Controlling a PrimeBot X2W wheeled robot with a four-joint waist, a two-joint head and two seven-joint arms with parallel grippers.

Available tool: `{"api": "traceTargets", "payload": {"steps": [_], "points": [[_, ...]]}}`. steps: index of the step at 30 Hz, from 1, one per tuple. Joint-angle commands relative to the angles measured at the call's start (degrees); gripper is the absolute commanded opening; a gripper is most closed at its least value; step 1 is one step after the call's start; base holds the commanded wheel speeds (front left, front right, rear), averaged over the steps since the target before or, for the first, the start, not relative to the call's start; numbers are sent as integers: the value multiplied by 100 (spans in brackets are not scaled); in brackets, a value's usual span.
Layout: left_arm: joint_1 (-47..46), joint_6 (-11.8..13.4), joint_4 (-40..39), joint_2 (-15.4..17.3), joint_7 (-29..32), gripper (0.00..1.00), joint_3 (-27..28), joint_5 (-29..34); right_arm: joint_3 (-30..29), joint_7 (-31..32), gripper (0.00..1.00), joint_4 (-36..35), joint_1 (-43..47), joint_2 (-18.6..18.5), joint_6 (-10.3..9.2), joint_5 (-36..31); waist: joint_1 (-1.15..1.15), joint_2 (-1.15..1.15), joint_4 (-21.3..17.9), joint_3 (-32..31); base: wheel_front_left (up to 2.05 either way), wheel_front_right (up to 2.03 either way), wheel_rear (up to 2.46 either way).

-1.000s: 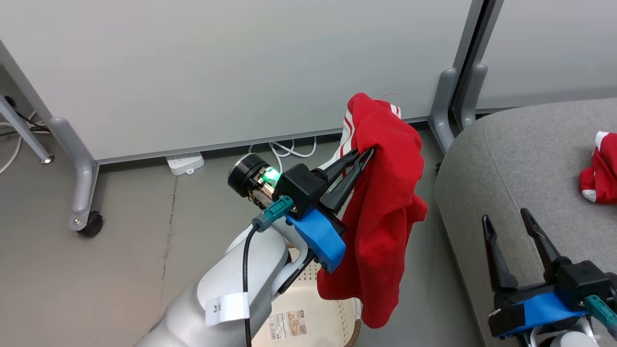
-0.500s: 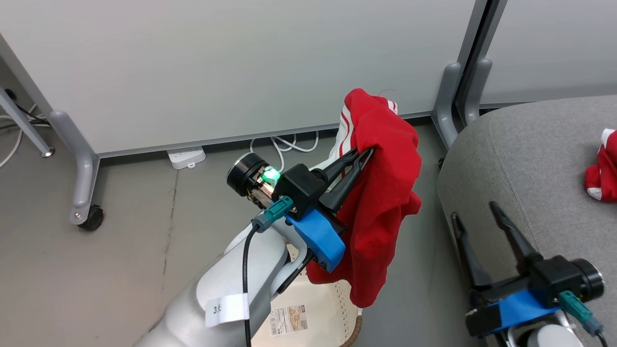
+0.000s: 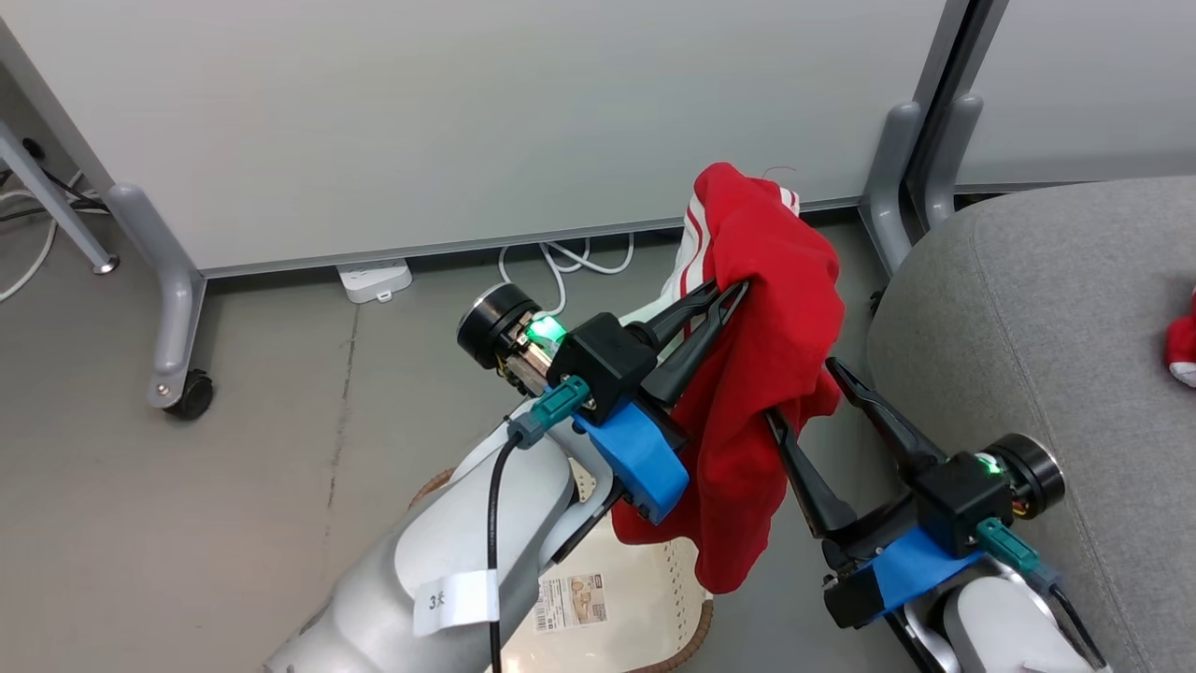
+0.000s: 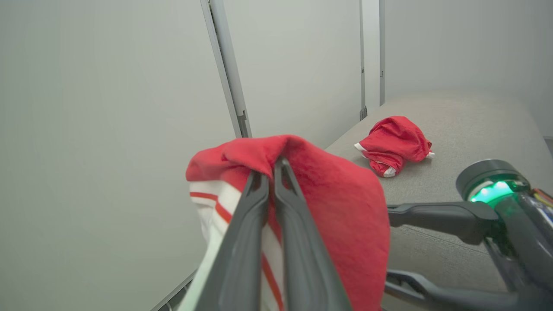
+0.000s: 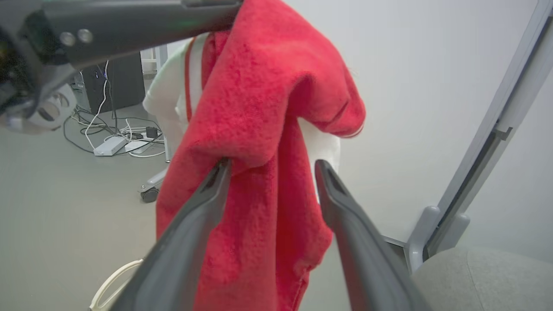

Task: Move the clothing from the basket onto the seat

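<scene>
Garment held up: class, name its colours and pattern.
Red garment, white with red stripes on one side; best in left wrist view.

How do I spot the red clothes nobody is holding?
Find the big grey sofa. On its cushion lies a small crumpled red bundle with white edges. Unlike the bigger red garment hanging from the left gripper, it lies alone, untouched.

Basket below the hanging red garment is mostly buried behind the left arm and chopped by the frame's bottom, its label print's too tiny to read, another red piece far right gets clipped.
</scene>
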Motion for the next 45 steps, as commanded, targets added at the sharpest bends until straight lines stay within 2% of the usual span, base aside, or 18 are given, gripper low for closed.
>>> {"api": "traceTargets", "payload": {"steps": [1,11,18,19,20,41,42,43,45], "points": [[-108,-4,-41,-11,-29,0,-10,22,89,-5,100,119,-170,-71,1,-39,0,0,42,32,0,0,0],[-218,-4,-113,-70,-29,0,-238,-11,465,-5,100,932,-848,-358,1,-189,0,0,193,121,0,0,0],[-245,-4,-160,-88,-29,0,-305,-46,906,-6,100,1456,-1151,-482,1,12,0,0,236,126,0,0,0],[-246,-4,-162,-91,-29,0,-305,-45,944,-6,40,1502,-1190,-486,1,45,0,0,238,125,0,0,0],[-243,-4,-166,-93,-29,0,-306,-42,985,-5,0,1555,-1207,-483,1,80,0,0,238,123,0,0,0],[-200,-4,-123,-101,-29,0,-253,25,1136,-5,0,1523,-1234,-508,1,297,0,0,214,119,0,0,0],[-199,-4,-97,-99,-29,43,-246,35,1136,-5,0,1517,-1231,-509,1,303,0,0,215,119,0,0,0],[-208,-4,-75,-99,-29,100,-244,57,1134,-5,0,1515,-1228,-510,1,309,0,0,214,117,0,0,0],[-206,-4,-64,-102,-29,100,-222,91,1132,-5,0,1510,-1224,-511,1,317,0,0,213,117,0,0,0]]}}
